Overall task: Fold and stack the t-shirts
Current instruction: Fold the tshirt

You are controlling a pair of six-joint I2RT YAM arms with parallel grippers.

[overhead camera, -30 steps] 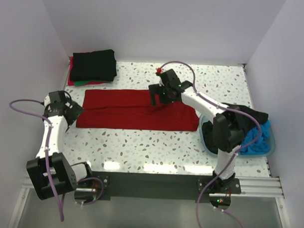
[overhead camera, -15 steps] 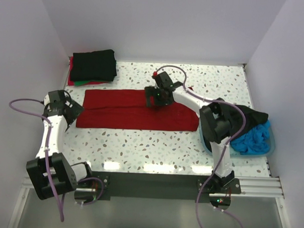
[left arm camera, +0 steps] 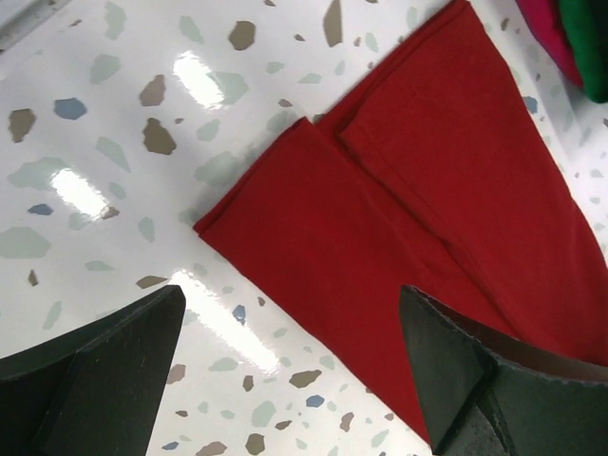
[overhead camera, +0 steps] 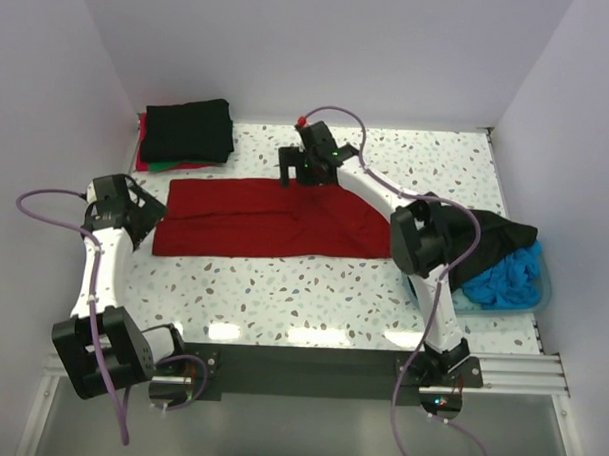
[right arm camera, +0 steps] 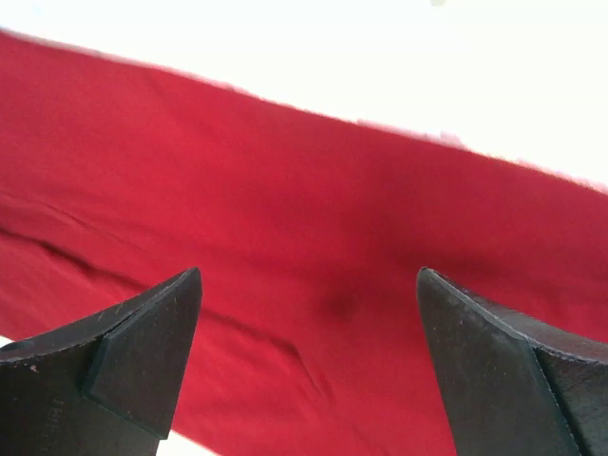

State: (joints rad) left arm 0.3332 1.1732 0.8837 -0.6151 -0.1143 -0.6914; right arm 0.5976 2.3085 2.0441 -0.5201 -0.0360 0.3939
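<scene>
A dark red t-shirt lies folded into a long strip across the table. It also shows in the left wrist view and the right wrist view. My left gripper is open and empty beside the shirt's left end, its near left corner just ahead of the jaws. My right gripper is open and empty over the strip's far edge near its middle. A folded black t-shirt tops a stack with green and red edges showing at the back left. A blue t-shirt and a black one lie in the basin.
The translucent teal basin stands at the right edge of the table, next to the right arm's base link. White walls close in the table on the left, back and right. The speckled tabletop shows in front of the red strip.
My right gripper has moved left and toward the back along the red shirt, from its right part to the middle of the far edge. The left gripper has barely shifted.
</scene>
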